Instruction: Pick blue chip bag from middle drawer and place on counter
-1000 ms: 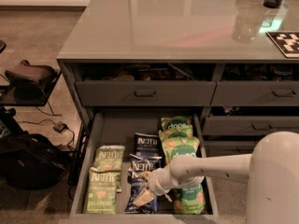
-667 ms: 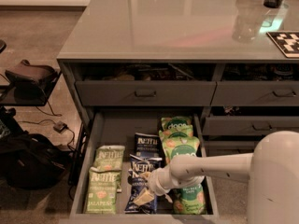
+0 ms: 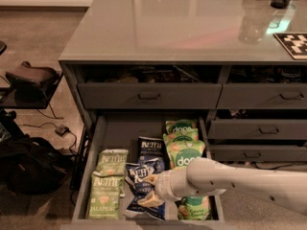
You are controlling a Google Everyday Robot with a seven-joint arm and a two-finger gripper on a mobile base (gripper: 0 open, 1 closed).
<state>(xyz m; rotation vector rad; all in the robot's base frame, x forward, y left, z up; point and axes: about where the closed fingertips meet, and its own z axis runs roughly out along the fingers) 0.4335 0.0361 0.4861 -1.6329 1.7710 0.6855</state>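
Observation:
The middle drawer [image 3: 94, 172] is pulled out below the counter [image 3: 168, 23]. At least three blue chip bags lie in its middle. One lies flat further back [image 3: 151, 150]. Another is crumpled toward the front [image 3: 137, 175]. My gripper [image 3: 149, 190] reaches in from the right on a white arm. It is low in the drawer, right at the front blue chip bag and covering part of it.
Light green Kettle bags [image 3: 106, 181] lie left of the blue ones, and green Dang bags [image 3: 183, 150] lie to the right. Shut drawers [image 3: 261, 128] are at the right. A glass [image 3: 252, 25] and a marker tile [image 3: 292, 44] stand on the counter. A dark bag [image 3: 29, 166] lies on the floor at left.

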